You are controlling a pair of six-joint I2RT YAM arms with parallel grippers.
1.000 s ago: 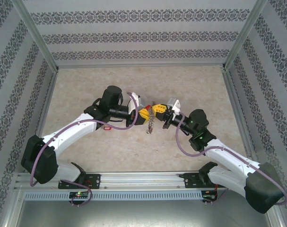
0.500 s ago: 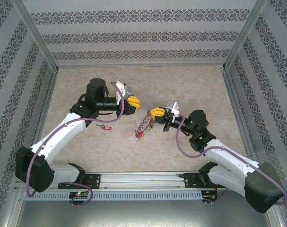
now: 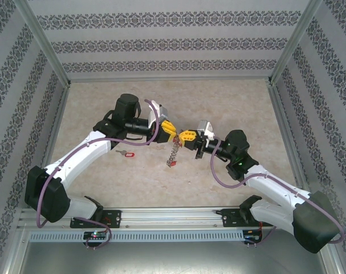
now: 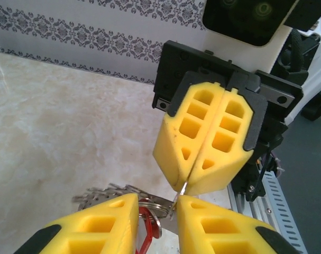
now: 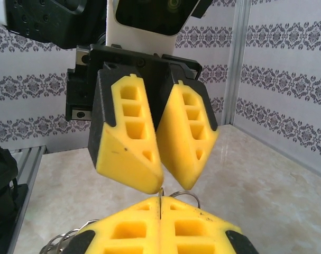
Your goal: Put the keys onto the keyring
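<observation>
1. The left gripper (image 3: 173,133) and right gripper (image 3: 182,137) meet tip to tip over the middle of the table (image 3: 247,103), the left one on the left.
2. The keyring (image 3: 173,153) hangs just beneath their tips.
3. One key (image 3: 125,153) lies on the table, well left of the keyring, beside the left arm (image 3: 87,149).

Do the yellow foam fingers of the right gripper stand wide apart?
No, the right gripper is shut, pinching a thin wire of the grey metal keyring.
</observation>
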